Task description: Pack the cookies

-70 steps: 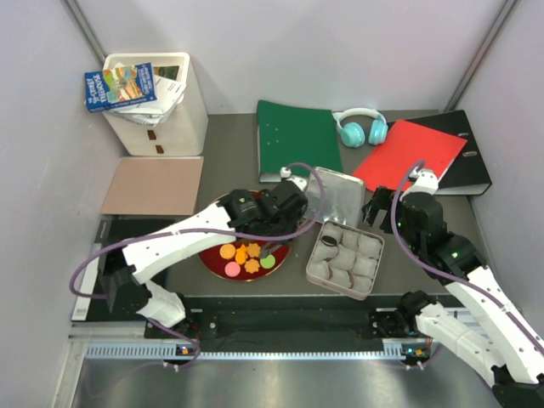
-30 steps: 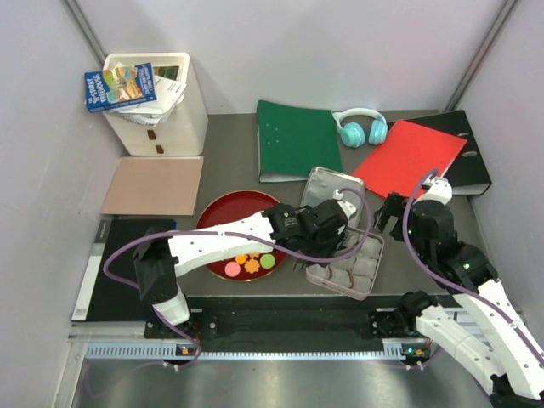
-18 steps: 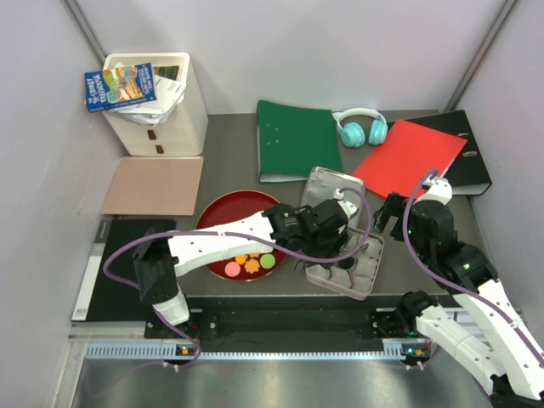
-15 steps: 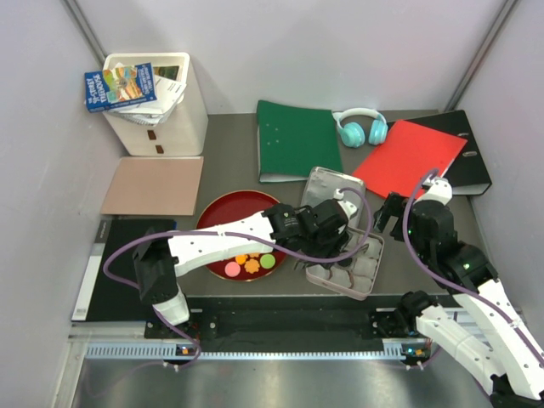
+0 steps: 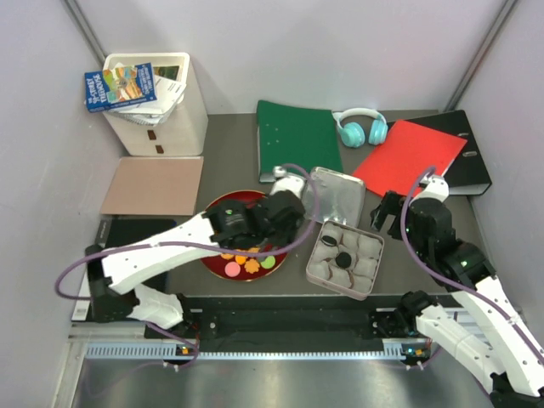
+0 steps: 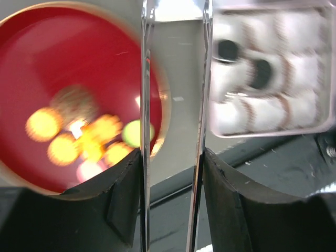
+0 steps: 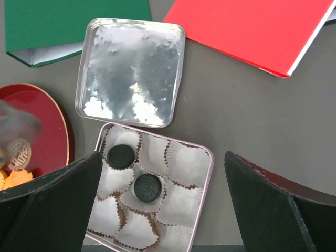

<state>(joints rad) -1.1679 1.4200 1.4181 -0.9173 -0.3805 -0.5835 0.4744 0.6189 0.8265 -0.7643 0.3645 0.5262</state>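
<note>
Left tool (image 6: 174,21) has swung back from the tin (image 7: 209,157), open and empty. A second black cookie (image 7: 147,187) now sits in the tin, to its right. The remaining cookies (image 5: 252,267) wait on the plate (image 6: 52,52) to its left. Right tool (image 7: 163,205) hangs wide open.

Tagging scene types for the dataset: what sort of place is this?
Probably a walled-in robot test cell dressed as an office desk: white panels enclose the table; green binder, red folder, teal headphones and a white bin of booklets sit at the back.
</note>
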